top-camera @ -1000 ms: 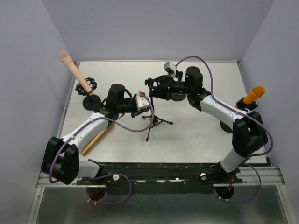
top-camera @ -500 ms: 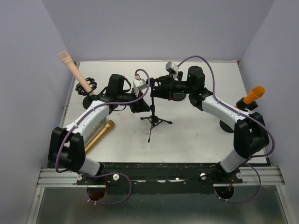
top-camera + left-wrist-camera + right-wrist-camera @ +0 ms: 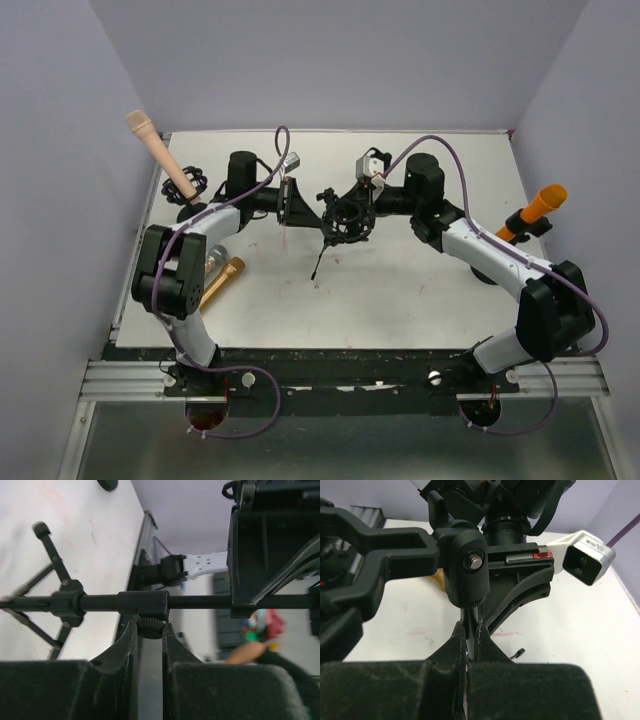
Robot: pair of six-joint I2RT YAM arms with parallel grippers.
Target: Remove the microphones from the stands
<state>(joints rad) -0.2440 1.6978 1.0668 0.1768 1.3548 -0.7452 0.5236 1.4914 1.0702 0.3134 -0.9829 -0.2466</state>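
Observation:
The black tripod stand (image 3: 340,217) is held tilted between both grippers at mid-table, one leg (image 3: 318,266) hanging toward the table. My left gripper (image 3: 300,203) is shut on a small knurled knob (image 3: 150,628) under the stand's pole (image 3: 100,601), pinched between the jaw tips (image 3: 150,630). My right gripper (image 3: 366,205) is shut on the thin pole (image 3: 471,616) just below the swivel joint (image 3: 465,565), at the jaw tips (image 3: 471,630). The stand's clip (image 3: 375,545) holds nothing. A gold microphone (image 3: 223,280) lies on the table at the left.
A beige microphone (image 3: 150,142) stands in a round-base stand (image 3: 196,215) at the back left. An orange microphone (image 3: 540,205) stands in a holder at the right edge. The table's walls rise close on both sides.
My left arm turned its gripper at mid-table and closed on the stand. The stand went from upright to tilted, now held between both grippers.

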